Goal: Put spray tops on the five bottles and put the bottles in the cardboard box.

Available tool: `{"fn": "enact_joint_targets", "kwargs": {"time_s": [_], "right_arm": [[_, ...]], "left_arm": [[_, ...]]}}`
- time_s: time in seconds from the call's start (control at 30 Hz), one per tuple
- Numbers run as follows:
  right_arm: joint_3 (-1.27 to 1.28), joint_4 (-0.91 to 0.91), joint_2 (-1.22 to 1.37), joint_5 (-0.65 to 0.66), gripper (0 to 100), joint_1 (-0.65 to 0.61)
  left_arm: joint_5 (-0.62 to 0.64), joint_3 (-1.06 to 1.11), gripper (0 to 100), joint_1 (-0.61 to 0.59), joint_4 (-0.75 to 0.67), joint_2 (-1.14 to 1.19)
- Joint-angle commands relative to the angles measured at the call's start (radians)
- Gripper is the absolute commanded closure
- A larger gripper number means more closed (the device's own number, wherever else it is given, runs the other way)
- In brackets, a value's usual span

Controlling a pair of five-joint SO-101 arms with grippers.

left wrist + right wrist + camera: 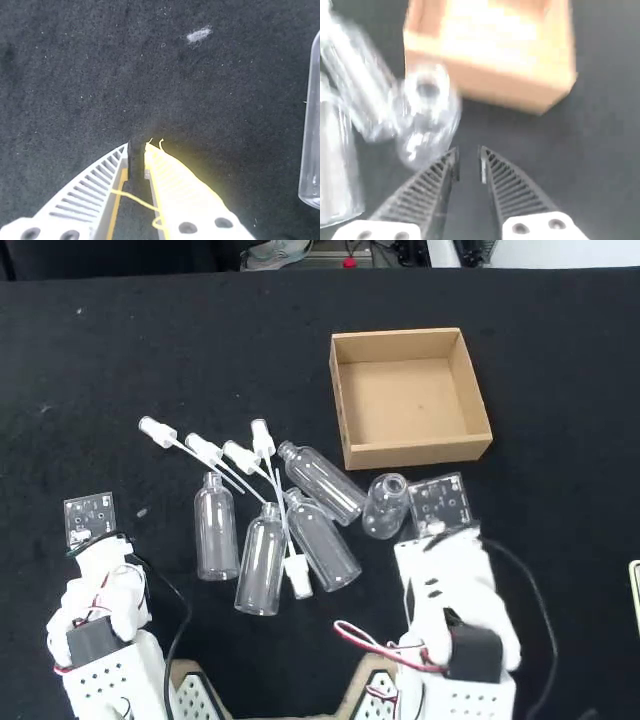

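**High view.** Four clear bottles (pixel 262 560) are lying on their sides in a cluster on the black table (pixel 150 340), all without caps. A fifth bottle (pixel 385 505) is sitting just beside the cardboard box (pixel 415 452), its open mouth facing the camera. Whether it is upright or tilted cannot be told. Four spray tops (pixel 203 448) are lying fanned beyond the cluster. Their thin tubes are running in among the bottles and are hard to trace through the clear plastic. A fifth spray top (pixel 297 578) is lying between two of the bottles. The left arm (pixel 95 610) and right arm (pixel 455 610) are being cut off by the near edge.

**Left wrist view.** The left gripper (pixel 138 150) is resting on bare cloth, clenched on nothing. One bottle (pixel 312 125) is being cropped by the frame edge.

**Right wrist view.** The right gripper (pixel 468 160) is released, its jaws narrowly parted and grasping nothing. It is pointing toward the fifth bottle (pixel 425 115) and the box (pixel 490 90), both of which are blurred.
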Motion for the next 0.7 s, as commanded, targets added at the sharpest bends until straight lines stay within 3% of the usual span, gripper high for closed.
{"fn": "enact_joint_targets", "kwargs": {"time_s": [0.0, 0.1, 0.27, 0.4, 0.67], "right_arm": [[-0.168, -0.032, -0.056, 0.063, 93.0, -0.018], [-0.219, 0.008, -0.056, 0.037, 90.0, -0.035], [-0.125, 0.028, -0.056, 0.006, 69.3, -0.164], [-0.004, -0.057, -0.056, -0.064, 58.9, -0.245], [0.131, -0.213, -0.056, -0.212, 55.4, -0.233]], "left_arm": [[0.008, 0.019, 94, -0.002, 0.014, 0.000], [0.008, 0.019, 94, -0.002, 0.014, 0.000], [0.008, 0.019, 94, -0.002, 0.014, 0.000], [0.008, 0.019, 94, -0.002, 0.014, 0.000], [0.008, 0.019, 94, -0.002, 0.014, 0.000]]}}
